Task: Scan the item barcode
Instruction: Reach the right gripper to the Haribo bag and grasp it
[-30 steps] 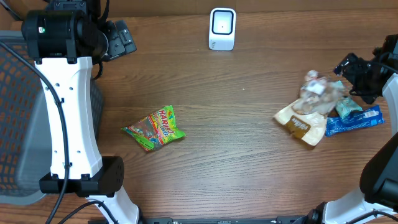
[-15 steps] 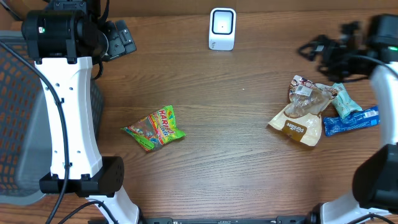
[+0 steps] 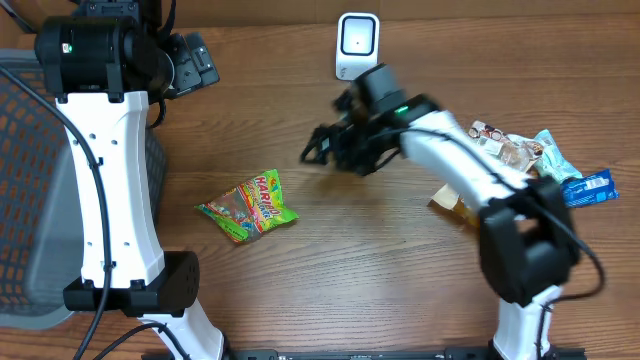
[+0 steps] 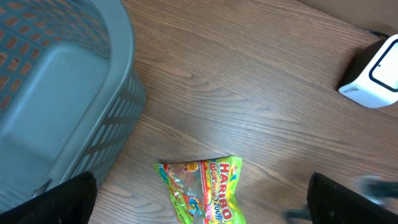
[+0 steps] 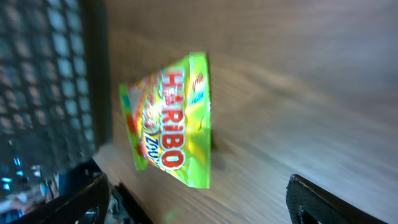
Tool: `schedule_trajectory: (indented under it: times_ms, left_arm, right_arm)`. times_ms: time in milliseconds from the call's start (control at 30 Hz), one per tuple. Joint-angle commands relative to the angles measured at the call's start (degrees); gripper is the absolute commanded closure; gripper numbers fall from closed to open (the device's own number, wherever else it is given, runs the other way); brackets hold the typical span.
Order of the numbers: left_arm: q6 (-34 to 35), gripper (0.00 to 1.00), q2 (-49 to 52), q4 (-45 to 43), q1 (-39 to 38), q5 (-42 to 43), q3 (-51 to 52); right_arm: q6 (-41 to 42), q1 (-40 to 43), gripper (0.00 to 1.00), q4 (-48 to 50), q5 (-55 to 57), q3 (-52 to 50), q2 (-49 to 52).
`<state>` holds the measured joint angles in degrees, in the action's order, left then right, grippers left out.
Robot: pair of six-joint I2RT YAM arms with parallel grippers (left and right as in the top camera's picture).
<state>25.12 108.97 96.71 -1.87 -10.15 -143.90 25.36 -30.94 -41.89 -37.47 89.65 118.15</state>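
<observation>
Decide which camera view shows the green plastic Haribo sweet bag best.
Overhead: the green plastic Haribo sweet bag lies whole, sharp and unobstructed. The right wrist view shows it larger but blurred; the left wrist view cuts off its lower end.

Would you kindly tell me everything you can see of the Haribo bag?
The Haribo bag is a glossy, crinkled green plastic pouch with red lettering and colourful sweets on its front. It looks sealed and lies flat, face up, askew on the wooden table, left of centre, near the grey basket but apart from it. Only the table touches it.
</observation>
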Motion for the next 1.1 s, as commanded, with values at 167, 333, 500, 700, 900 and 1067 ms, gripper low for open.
schedule_trajectory:
  times_ms: [167,333,500,700,900,1067]
  left_arm:
    - [0.2,0.00,-0.6,0.1,0.0,-0.8,-0.6]
    - [0.2,0.00,-0.6,0.1,0.0,-0.7,-0.6]
    - [0.2,0.00,-0.6,0.1,0.0,-0.7,-0.6]
    - [0.2,0.00,-0.6,0.1,0.0,-0.7,-0.6]
    - [0.2,0.00,-0.6,0.1,0.0,-0.7,-0.6]
    - [0.2,0.00,-0.6,0.1,0.0,-0.8,-0.6]
  right_arm:
    - [7.9,-11.2,0.17,4.0,4.2,-0.5,6.7]
    - [11.7,-13.9,0.28,6.3,5.0,-0.5,8.8]
    - [12.8,-13.7,0.61,5.9,7.3,-0.5,9.6]
    - [8.3,-9.5,0.96,2.9,8.0,-0.4,8.1]
    - [1.2,-3.8,0.96,-7.3,19.8,-0.3,0.9]
    - [-0.4,-0.4,0.96,-12.9,29.1,-0.3,-2.1]
